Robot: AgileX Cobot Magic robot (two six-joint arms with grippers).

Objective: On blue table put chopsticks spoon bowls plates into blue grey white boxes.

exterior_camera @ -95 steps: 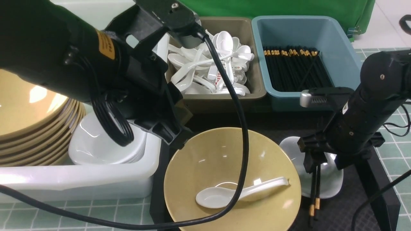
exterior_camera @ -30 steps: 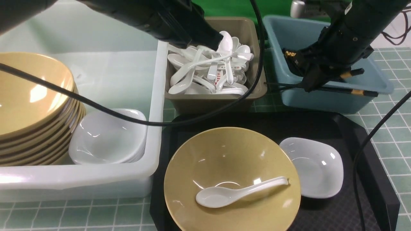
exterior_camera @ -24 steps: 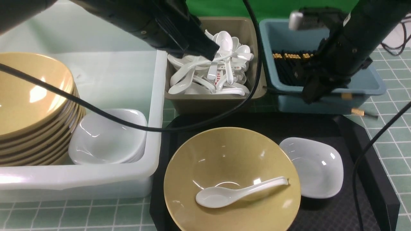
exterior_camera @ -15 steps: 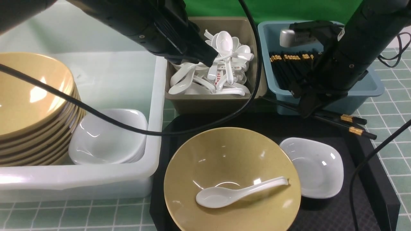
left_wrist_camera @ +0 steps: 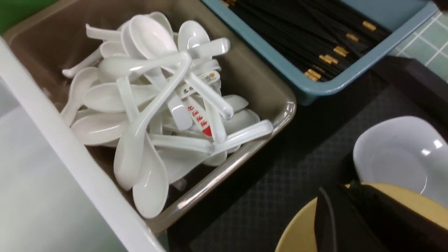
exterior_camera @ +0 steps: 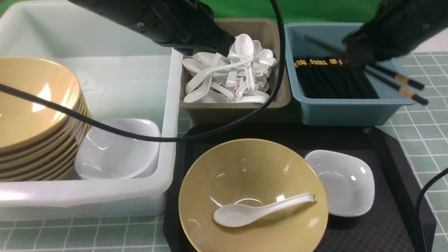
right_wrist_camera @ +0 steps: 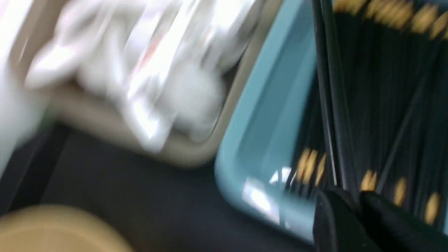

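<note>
My right gripper (exterior_camera: pixel 353 52) (right_wrist_camera: pixel 354 197) hangs over the blue box (exterior_camera: pixel 336 110) (right_wrist_camera: pixel 266 140), shut on a pair of black chopsticks (exterior_camera: pixel 399 82) (right_wrist_camera: pixel 329 87). Their gold-banded ends stick out past the box's right wall. More chopsticks (exterior_camera: pixel 325 77) lie inside the box. My left gripper (exterior_camera: pixel 225 42) (left_wrist_camera: pixel 344 187) is shut and empty at the grey box (exterior_camera: pixel 238 112) full of white spoons (left_wrist_camera: pixel 157 105). On the black tray (exterior_camera: pixel 385 224) sits a tan bowl (exterior_camera: pixel 252 171) with a spoon (exterior_camera: pixel 259 210) in it, next to a white plate (exterior_camera: pixel 341 182) (left_wrist_camera: pixel 399 154).
The large white box (exterior_camera: pixel 105 196) on the left holds stacked tan bowls (exterior_camera: pixel 31 115) and stacked white plates (exterior_camera: pixel 115 150). My left arm's black cable (exterior_camera: pixel 140 134) sags across the white box and the grey box. The grid-lined blue table (exterior_camera: pixel 420 126) shows at the right.
My right gripper has lifted the chopsticks from low by the tray's far edge up over the blue box. The left arm has drawn back and up.
</note>
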